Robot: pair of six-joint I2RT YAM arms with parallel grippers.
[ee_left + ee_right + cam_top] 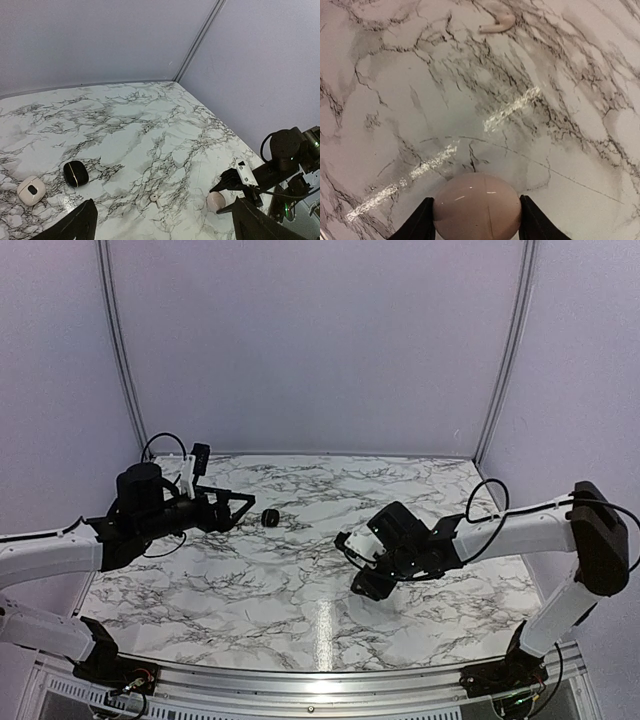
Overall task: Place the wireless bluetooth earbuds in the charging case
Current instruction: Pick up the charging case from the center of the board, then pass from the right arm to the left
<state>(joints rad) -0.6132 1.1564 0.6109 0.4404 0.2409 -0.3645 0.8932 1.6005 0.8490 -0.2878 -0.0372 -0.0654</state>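
Note:
A pale, pebble-shaped charging case (477, 207) rests on the marble table, with my right gripper (476, 204) shut on it, one black finger against each side. The left wrist view shows the same case (216, 201) between those fingers. A white stemmed earbud (497, 22) lies alone on the table ahead of it, also seen as an earbud (154, 198) between the two arms. My left gripper (165, 231) hovers open and holds nothing. In the top view the left gripper (240, 508) is at the left and the right gripper (365, 575) at centre right.
A shut black case (75, 174) lies near my left gripper, seen from above as a black case (271, 517). Beside it sits a white case with a dark oval (31, 190). Pale walls enclose the marble table (300, 600) at the back and sides.

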